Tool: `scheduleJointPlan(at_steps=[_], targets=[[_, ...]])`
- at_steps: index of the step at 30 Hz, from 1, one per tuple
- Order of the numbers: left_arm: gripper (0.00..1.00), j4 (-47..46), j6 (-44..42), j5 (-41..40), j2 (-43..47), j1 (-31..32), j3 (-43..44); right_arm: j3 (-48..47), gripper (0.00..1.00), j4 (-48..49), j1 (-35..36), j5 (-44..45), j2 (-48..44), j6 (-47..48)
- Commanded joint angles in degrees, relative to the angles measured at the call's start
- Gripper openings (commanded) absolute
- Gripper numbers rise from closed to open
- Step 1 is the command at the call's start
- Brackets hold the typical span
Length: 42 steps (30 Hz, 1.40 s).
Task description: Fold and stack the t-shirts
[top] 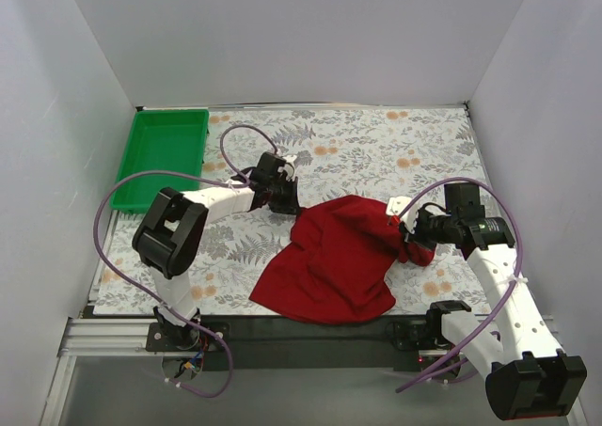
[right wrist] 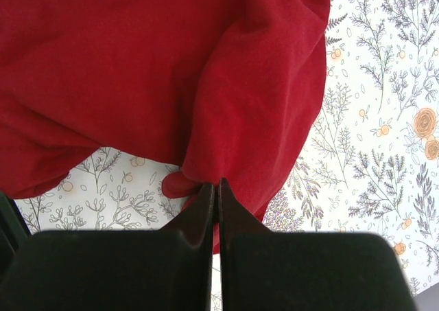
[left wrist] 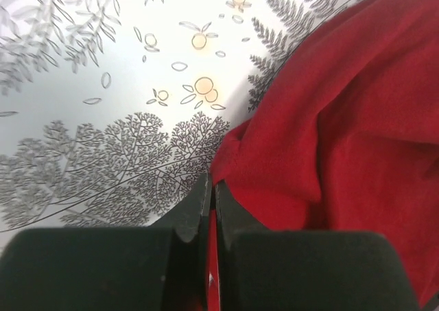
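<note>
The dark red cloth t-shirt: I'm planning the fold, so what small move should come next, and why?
The left pincer and right pincer are each shut on an edge of the dark red cloth t-shirt, which lies bunched on the floral table. So probably raise both a little and draw them apart, to spread it flat for folding.

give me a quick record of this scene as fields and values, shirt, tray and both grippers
garment: dark red short-sleeved cloth t-shirt, crumpled, not folded, on the floral-patterned table cover
left gripper: shut, pinching the shirt's edge on its own side
right gripper: shut, pinching the opposite edge of the shirt
tray: green plastic rectangular tray, far left corner, nothing visible in it
stack: none started; only one shirt in view
</note>
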<state>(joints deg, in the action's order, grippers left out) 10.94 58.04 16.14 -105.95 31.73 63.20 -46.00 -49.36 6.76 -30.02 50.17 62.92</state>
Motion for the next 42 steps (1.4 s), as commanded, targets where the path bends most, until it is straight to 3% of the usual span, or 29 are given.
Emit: scheduleJointPlan(at_steps=[1,12,16,22,28,33,36,38,42], targets=[[0.0,1.54,-4.51,-5.93,7.85,0.18,4.03,-1.11,0.01,1.99,-0.26,-0.13,-0.52,-1.21],[0.0,5.94,-16.03,-17.79,20.08,-0.17,13.62,-5.77,0.01,9.37,-1.4,7.86,1.42,-7.28],[0.0,4.53,-18.05,-24.47,23.06,-1.13,15.02,-5.42,0.01,13.15,-2.98,12.79,0.89,-9.21],[0.0,-2.67,-23.49,-26.95,27.64,-1.49,14.85,-4.63,0.01,13.86,-3.95,9.29,-0.51,-10.44],[0.0,-4.0,-25.09,-23.88,29.04,-1.58,11.78,-4.01,0.01,11.76,-3.95,4.1,-0.87,-9.84],[0.0,-4.26,-21.92,-19.66,32.55,-1.49,1.42,-3.31,0.01,8.59,-3.95,2.77,-1.83,-5.62],[0.0,-3.21,-17.63,-17.03,35.1,-1.49,-5.51,-2.26,0.01,1.31,-3.87,1.81,-2.36,2.7],[0.0,-2.16,-13.95,-9.92,38.27,-1.49,-9.39,-0.24,0.01,-4.82,-3.86,2.24,-2.8,8.34],[0.0,-1.18,-6.03,4.22,42.84,-1.4,-17.74,4.33,0.01,-7.67,-3.78,4.09,-3.24,13.98]])
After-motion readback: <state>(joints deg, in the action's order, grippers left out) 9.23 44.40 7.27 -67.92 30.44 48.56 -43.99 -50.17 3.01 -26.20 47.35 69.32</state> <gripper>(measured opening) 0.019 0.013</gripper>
